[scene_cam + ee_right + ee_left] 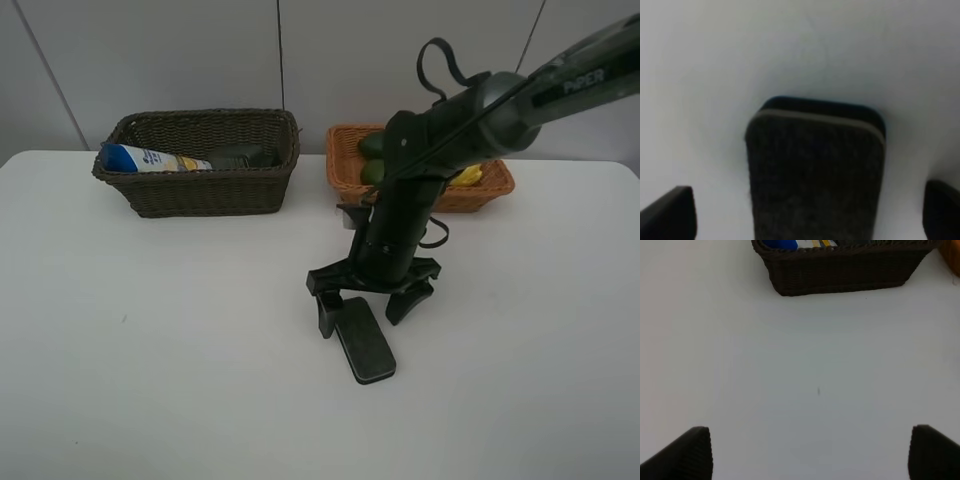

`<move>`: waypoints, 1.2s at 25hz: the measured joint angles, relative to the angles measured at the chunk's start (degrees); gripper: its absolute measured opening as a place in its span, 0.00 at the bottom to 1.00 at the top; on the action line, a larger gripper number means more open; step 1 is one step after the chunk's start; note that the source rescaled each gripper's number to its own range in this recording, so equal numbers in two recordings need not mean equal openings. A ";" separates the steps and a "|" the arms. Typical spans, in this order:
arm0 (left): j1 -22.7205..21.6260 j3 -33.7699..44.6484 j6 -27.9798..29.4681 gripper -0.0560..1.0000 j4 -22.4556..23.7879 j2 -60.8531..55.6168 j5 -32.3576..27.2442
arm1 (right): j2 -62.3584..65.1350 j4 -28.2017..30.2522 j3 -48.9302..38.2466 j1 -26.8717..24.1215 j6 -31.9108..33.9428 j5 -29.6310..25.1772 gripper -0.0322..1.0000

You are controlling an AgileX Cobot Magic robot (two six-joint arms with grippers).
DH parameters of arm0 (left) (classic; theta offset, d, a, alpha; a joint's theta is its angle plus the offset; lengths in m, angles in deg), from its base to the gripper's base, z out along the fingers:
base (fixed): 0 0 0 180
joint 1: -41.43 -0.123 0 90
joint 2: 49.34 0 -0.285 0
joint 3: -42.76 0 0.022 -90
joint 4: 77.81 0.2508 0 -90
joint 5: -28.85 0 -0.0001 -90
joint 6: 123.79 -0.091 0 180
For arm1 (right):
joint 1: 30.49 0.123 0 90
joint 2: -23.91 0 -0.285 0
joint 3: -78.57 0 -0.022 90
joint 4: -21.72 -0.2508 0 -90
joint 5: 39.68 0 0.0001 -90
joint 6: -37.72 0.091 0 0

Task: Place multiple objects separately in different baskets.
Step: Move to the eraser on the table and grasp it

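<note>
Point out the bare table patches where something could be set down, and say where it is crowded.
Free: the wide white table in front of the dark brown basket, and the stretch right of the black eraser, below the orange-tan basket. Crowded: around the eraser, where the right gripper stands with open jaws, and the narrow gap between the baskets.

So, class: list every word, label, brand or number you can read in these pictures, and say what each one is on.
"PiPER": white lettering on the right arm, near the top right of the high view.
Print on the white blue-capped bottle lying in the dark brown basket: too small and blurred to read.
Black flat eraser: no text visible.
</note>
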 joint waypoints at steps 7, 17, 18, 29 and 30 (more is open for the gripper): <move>0.00 0.00 0.00 1.00 0.00 0.00 0.00 | -1.25 0.60 0.64 0.78 0.37 0.22 1.00; 0.00 0.00 0.00 1.00 0.00 0.00 0.00 | -1.52 3.21 0.68 1.42 1.30 0.45 0.98; 0.00 0.00 0.00 1.00 0.00 0.00 0.00 | -1.52 3.50 0.68 1.42 1.30 0.45 0.96; 0.00 0.00 0.00 1.00 0.00 0.00 0.00 | -1.93 7.70 0.68 1.31 1.25 1.11 0.29; 0.00 0.00 0.00 1.00 0.00 0.00 0.00 | -1.93 7.70 0.68 1.31 1.25 1.16 0.29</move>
